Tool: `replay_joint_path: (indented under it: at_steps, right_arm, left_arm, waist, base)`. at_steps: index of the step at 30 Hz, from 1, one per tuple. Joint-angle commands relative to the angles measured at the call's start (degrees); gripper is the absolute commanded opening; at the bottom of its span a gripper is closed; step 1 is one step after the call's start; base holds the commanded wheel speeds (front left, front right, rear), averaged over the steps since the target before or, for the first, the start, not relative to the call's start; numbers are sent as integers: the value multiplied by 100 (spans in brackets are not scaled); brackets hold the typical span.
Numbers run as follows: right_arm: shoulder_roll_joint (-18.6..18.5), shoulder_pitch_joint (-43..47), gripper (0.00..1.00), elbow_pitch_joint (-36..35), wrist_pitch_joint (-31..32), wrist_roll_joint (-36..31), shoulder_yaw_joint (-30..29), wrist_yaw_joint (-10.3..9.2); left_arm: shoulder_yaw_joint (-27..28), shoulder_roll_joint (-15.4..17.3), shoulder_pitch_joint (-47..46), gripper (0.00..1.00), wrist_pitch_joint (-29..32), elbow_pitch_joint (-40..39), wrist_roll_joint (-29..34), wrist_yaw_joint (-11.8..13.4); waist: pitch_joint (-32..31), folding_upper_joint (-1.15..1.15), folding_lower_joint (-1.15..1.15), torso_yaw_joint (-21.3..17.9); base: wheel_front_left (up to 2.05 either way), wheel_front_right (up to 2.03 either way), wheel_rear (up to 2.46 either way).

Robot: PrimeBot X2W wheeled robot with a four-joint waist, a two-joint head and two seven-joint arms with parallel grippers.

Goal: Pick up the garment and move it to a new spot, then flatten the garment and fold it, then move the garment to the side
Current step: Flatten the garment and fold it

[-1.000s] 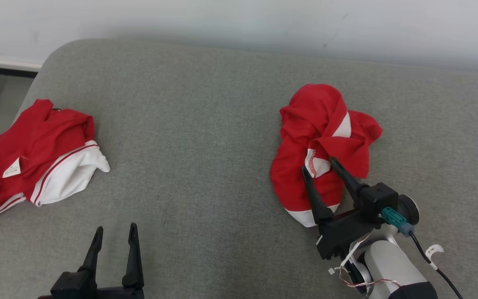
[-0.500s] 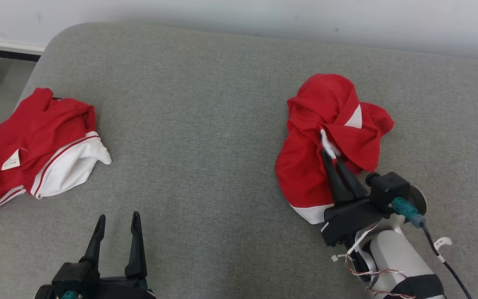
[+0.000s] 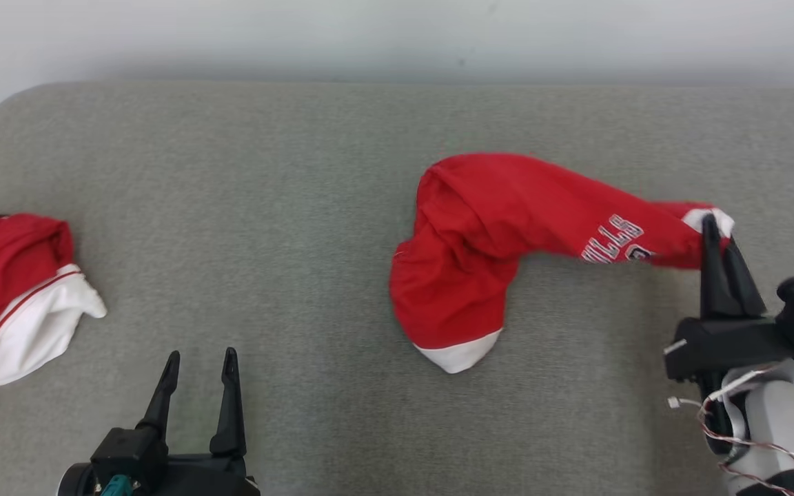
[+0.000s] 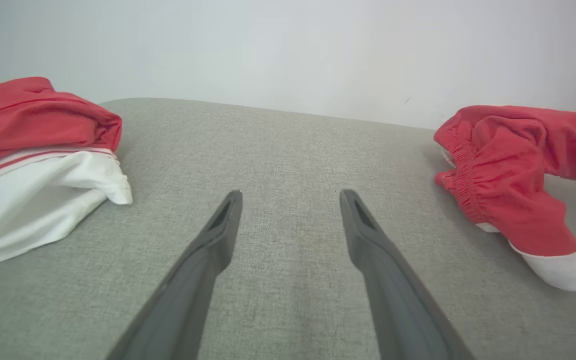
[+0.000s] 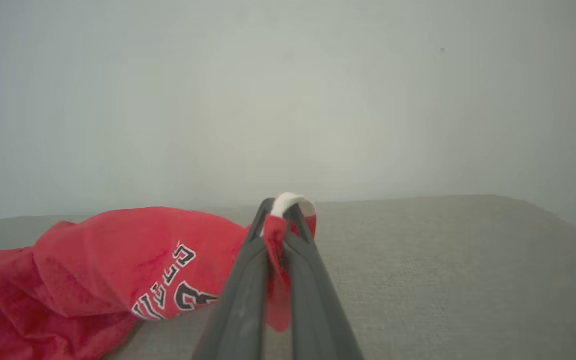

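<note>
grey couch (image 3: 287, 207), garment (image 3: 507, 220) in right hand (image 3: 717, 231)

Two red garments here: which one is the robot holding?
The lettered garment on the right, pinched by the right gripper; the left garment lies untouched.

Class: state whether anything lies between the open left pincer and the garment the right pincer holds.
Nothing visible: bare grey cushion separates the left pincer from the garment. The other garment lies off to its left.
</note>
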Motion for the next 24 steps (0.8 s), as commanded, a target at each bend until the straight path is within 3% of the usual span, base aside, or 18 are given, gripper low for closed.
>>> replay_joint_path:
  at_steps: [1, 2, 4, 5, 6, 15, 24]
  right_arm:
    - [6, 91, 0, 48, 3, -50, -37, -10]
    - [-11, 150, 0, 106, 1, -105, -108, -10]
    - [4, 231, 31, 287, 2, -179, -272, -10]
    - [-16, 258, 82, 353, 2, -263, -349, -10]
    - [35, 264, 100, 383, 1, -272, -453, -11]
    - [279, 371, 100, 382, 2, -586, -800, -11]
    - [466, 429, 100, 151, 2, -470, 79, -11]
  left_arm:
    - [21, -4, -62, 100, -18, 21, 67, -38]
    - [16, -6, -71, 100, -18, 39, 78, -36]
    - [-3, -5, -88, 100, -18, 77, 108, -79]
    - [-31, -5, -105, 100, -18, 91, 113, -81]
    - [-49, -6, -119, 100, -18, 112, 134, -92]
    - [-314, -5, -245, 100, -18, 303, 163, -182]
    - [-515, -3, -477, 100, -18, 357, 113, -221]
  waist:
    - [-126, 0, 0, -313]
    - [-132, 0, 0, -373]
    - [-134, 0, 0, -495]
    - [-127, 0, 0, -542]
    - [-120, 0, 0, -591]
    - [-36, 0, 0, -848]
    - [201, 0, 0, -925]
  base:
    - [0, 0, 0]
    - [0, 0, 0]
    - [0, 0, 0]
    - [0, 0, 0]
    - [0, 0, 0]
    - [0, 0, 0]
    - [0, 0, 0]
